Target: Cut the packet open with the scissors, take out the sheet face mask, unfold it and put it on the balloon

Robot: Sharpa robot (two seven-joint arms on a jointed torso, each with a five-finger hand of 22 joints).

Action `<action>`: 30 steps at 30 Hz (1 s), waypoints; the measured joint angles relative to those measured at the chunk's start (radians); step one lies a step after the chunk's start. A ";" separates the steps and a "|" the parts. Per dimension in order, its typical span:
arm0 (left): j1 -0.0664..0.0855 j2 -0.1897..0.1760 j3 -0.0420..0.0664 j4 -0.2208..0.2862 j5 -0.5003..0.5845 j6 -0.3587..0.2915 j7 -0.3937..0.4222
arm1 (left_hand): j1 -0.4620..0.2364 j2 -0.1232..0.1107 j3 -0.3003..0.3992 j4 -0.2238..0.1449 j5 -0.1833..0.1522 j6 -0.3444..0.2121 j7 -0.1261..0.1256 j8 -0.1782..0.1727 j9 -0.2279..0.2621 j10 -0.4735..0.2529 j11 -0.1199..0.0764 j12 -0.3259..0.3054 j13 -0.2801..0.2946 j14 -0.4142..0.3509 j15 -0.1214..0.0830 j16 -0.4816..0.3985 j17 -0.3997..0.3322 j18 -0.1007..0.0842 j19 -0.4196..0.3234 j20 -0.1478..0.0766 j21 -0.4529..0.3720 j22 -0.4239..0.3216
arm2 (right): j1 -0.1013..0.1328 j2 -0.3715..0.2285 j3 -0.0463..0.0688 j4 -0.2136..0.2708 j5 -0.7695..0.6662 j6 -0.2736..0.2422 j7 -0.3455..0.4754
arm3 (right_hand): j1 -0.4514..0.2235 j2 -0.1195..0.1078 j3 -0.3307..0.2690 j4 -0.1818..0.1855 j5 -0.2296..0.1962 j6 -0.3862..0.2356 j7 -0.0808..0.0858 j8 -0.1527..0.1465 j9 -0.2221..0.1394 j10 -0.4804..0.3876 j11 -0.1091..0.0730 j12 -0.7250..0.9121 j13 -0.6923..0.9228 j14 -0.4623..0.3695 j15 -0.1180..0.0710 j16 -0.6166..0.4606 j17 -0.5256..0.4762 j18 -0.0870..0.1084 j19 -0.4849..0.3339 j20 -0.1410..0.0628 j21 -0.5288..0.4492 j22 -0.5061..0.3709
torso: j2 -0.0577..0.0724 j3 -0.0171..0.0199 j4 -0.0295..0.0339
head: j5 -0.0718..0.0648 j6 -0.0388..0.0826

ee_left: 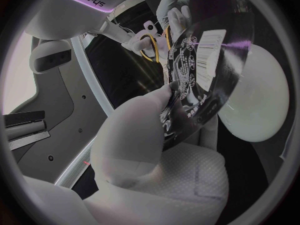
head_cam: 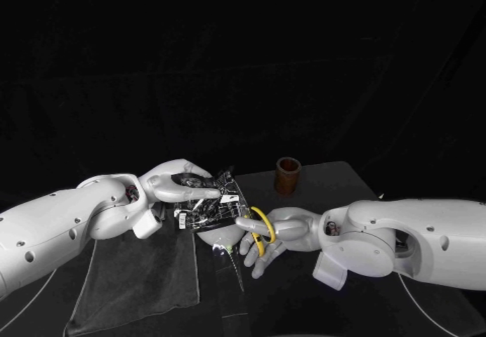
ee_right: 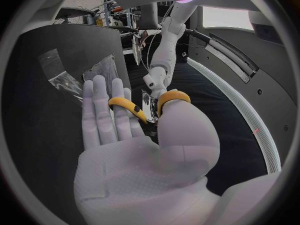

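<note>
The left arm (head_cam: pixel 71 225) reaches in from the side with its forearm angled toward the middle. The left hand (head_cam: pixel 182 184) is raised, its thumb and fingers (ee_left: pixel 164 97) pinched on the upper edge of the packet (head_cam: pixel 211 205). The right arm (head_cam: pixel 415 235) comes in opposite it. The right hand (head_cam: pixel 279 235) has its thumb through one yellow loop of the scissors (head_cam: pixel 261 228), and two of its other fingers (ee_right: pixel 103 110) lie straight and close together through the second loop. The two hands sit just beside each other.
</note>
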 measured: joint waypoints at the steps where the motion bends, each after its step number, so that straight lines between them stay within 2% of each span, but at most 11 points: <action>1: 0.000 0.000 0.000 0.000 0.000 0.001 0.000 | 0.000 0.000 0.000 0.000 0.000 0.000 0.000 0.000 0.000 0.000 0.000 0.000 0.000 0.000 0.000 0.000 0.000 0.000 0.000 0.000 0.000 0.000 | 0.000 0.005 0.000 -0.007 0.000 0.003 0.002 | 0.001 0.001 0.002 -0.002 0.000 0.002 0.001 0.000 0.000 0.001 0.001 0.000 -0.001 0.000 0.000 0.000 0.000 0.000 0.000 0.000 0.000 0.000 | 0.000 -0.0001 0.0000 | 0.000 0.000; 7: 0.000 0.000 0.000 0.003 0.000 0.008 0.000 | 0.000 0.000 0.000 0.000 0.000 0.000 0.000 0.000 0.000 0.000 0.000 0.000 0.000 0.000 0.000 0.000 0.000 0.000 0.000 0.000 0.000 0.000 | 0.001 0.028 0.000 -0.040 0.001 0.018 0.013 | 0.005 0.005 0.003 -0.003 0.000 0.004 -0.001 0.000 -0.001 0.010 -0.001 0.000 -0.004 0.000 0.000 0.000 -0.002 -0.004 0.000 0.000 0.000 -0.002 | 0.001 -0.0005 0.0005 | 0.000 0.000; 9: 0.000 0.000 0.000 0.004 0.000 0.011 0.000 | 0.000 0.000 0.000 0.000 0.000 0.000 0.000 0.000 0.000 0.000 0.000 0.000 0.000 0.000 0.000 0.000 0.000 0.000 0.000 0.000 0.000 0.000 | 0.001 0.032 0.001 -0.046 0.001 0.022 0.017 | 0.004 0.013 0.003 -0.003 0.000 0.006 -0.003 0.000 -0.002 0.010 -0.001 0.000 -0.005 0.000 0.000 0.000 -0.002 -0.005 0.002 -0.002 -0.002 -0.003 | 0.001 -0.0006 0.0006 | 0.001 0.000; 30: 0.000 0.000 0.000 -0.002 0.000 0.033 0.000 | -0.001 -0.001 0.000 0.000 -0.001 0.000 0.000 -0.004 0.000 0.000 0.000 0.000 0.001 0.002 0.002 0.000 0.000 0.000 0.000 0.000 0.000 0.001 | 0.022 0.032 0.005 -0.066 -0.017 0.037 0.042 | 0.018 0.034 0.003 -0.003 0.000 0.016 -0.005 0.000 -0.004 0.030 -0.002 0.003 -0.011 0.007 0.000 0.000 -0.005 -0.006 0.008 0.000 -0.004 -0.008 | 0.000 -0.0005 -0.0013 | -0.001 0.004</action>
